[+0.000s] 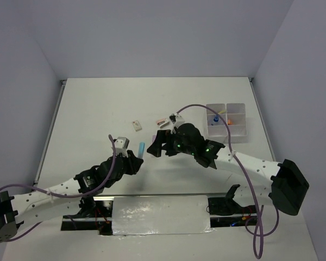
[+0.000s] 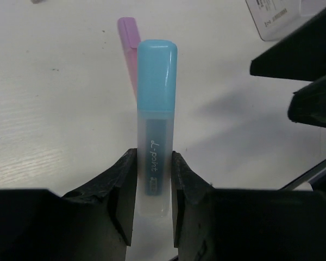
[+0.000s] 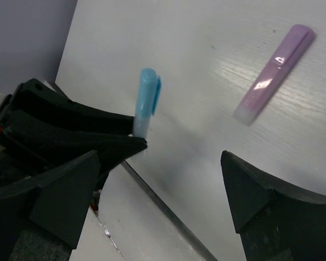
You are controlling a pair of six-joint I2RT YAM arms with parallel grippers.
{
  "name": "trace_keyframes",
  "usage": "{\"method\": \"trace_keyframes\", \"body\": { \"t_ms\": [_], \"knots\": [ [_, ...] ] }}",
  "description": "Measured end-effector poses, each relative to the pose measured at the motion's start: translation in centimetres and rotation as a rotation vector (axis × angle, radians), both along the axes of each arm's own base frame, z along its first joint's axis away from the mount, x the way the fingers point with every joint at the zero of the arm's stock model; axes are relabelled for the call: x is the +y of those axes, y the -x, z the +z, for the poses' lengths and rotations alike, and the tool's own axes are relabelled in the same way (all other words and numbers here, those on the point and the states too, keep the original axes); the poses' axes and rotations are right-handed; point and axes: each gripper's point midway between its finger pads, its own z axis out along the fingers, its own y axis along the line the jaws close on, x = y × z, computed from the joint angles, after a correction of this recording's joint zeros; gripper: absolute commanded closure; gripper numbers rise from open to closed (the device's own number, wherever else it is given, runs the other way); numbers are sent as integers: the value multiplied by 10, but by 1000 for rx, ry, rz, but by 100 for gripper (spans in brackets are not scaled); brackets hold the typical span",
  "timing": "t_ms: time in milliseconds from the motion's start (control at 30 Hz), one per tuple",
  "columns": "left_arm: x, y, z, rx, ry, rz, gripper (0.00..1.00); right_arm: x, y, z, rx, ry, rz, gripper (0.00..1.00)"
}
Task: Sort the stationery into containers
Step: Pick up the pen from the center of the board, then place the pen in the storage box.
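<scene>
Blue marker [image 2: 156,114] clamped upright in left gripper [image 2: 153,187]

The top view looks down from above and behind the arms over the whole worktop [image 1: 98,109]. The left wrist view sits close behind the left pincer [image 2: 154,179], facing low along the worktop. The right wrist view slants down nearby, and both share the blue marker [image 2: 156,109] and the purple marker [image 2: 128,38], which is partly hidden from above.
</scene>
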Motion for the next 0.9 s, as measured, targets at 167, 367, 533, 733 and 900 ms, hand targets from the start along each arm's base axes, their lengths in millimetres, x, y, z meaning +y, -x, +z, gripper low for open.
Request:
{"method": "trace_keyframes", "body": {
  "t_ms": [167, 367, 533, 733, 900],
  "knots": [
    [-10, 9, -2, -60, 25, -97, 100, 28, 1, 9, 3, -6, -10, 7],
    [-21, 13, 15, -129, 64, -164, 100, 37, -8, 15, 0, -12, -63, 12],
    [-27, 15, 33, -191, 120, -203, 100, 41, -8, -5, 39, 25, -65, 38],
    [-27, 17, 34, -214, 111, -224, 1, 54, -1, -3, 50, -11, -16, 100],
    [-24, 12, 35, -211, 92, -188, 1, 43, -11, -4, 14, 27, -37, 100]
  ]
}}
